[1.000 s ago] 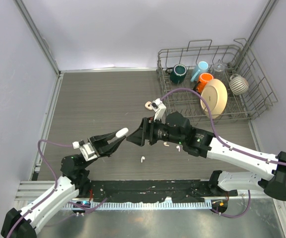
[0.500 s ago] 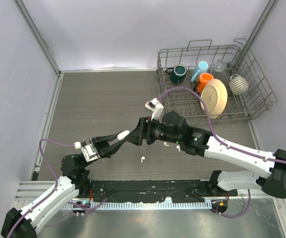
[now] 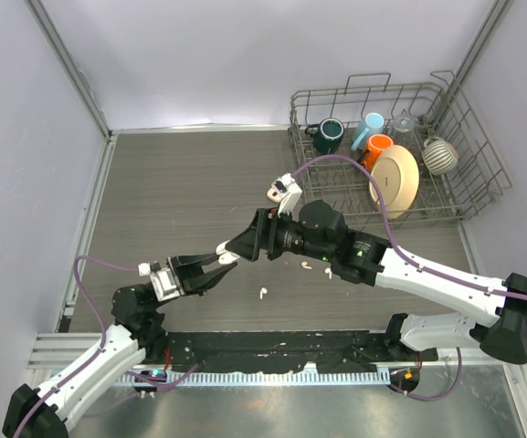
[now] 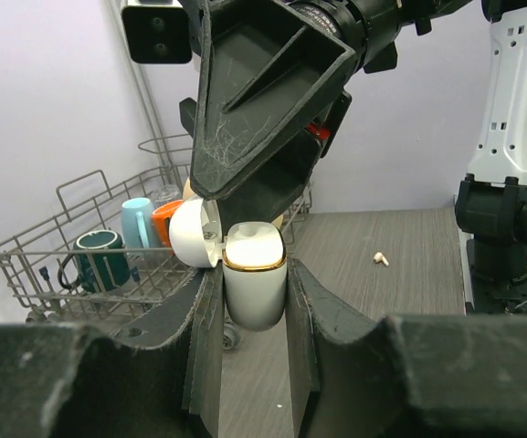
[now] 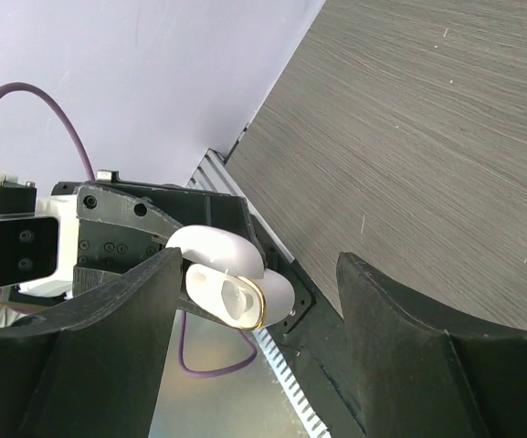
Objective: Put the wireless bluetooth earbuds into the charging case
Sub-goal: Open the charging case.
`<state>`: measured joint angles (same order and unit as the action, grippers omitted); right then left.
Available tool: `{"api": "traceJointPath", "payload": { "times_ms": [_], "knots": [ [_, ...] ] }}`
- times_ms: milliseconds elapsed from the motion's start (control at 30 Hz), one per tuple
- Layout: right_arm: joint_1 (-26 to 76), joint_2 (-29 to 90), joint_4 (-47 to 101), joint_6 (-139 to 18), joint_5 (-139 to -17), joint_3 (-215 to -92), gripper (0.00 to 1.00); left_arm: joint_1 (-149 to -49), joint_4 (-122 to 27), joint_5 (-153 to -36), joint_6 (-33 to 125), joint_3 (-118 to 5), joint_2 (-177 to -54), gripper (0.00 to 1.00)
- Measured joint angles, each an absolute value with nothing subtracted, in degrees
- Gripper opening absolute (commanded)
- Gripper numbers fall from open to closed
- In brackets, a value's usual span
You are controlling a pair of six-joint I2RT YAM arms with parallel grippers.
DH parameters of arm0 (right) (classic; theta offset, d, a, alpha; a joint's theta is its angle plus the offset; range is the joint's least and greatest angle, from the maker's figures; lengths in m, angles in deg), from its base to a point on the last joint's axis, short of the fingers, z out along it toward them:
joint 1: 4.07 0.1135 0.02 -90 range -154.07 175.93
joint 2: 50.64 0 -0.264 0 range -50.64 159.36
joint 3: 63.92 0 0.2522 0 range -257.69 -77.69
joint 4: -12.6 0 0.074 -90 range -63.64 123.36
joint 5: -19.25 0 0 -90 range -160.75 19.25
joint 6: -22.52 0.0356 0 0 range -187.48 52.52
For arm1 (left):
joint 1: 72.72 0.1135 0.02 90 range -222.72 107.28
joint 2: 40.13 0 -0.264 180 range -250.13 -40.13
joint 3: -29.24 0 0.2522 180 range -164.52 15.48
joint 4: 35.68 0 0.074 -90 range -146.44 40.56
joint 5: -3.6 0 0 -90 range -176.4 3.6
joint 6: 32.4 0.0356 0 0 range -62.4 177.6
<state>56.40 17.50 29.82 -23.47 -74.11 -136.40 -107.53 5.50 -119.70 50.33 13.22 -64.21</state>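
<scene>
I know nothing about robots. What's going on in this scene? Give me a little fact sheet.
Left gripper: shut on the charging case
Charging case: white with a gold rim, lid hinged open
Right gripper: open, fingers spread close around the case
Earbuds: three visible, lying loose on the table, the other two and
Background: dish rack at the far right, holding mugs and a plate

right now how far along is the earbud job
Done: the charging case is off the table, lid open, clamped in the left gripper. In hand: the right gripper hangs open at its mouth, apparently empty. Left: three earbuds lie on the table.
</scene>
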Motion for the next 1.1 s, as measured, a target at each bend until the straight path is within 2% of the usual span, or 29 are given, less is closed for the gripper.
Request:
{"api": "traceJointPath", "payload": {
  "times_ms": [333,633,900,1100],
  "knots": [
    [54.9,17.1,29.9,-23.7,-75.4,-136.4,0.77,-107.6,5.0,-118.1,50.4,13.2,-63.7,0.0],
    [51.5,10.1,31.5,-24.6,-73.3,-136.9,0.77,-107.6,4.6,-117.3,50.5,13.2,-62.1,0.0],
    [49.5,5.9,42.6,-27.0,-60.7,-136.6,0.77,-107.6,3.1,-117.1,50.6,13.2,-60.0,0.0],
    [47.2,5.6,53.5,-28.6,-49.9,-135.0,0.73,-107.6,4.2,-115.9,50.8,13.0,-61.6,0.0]
  ]
}}
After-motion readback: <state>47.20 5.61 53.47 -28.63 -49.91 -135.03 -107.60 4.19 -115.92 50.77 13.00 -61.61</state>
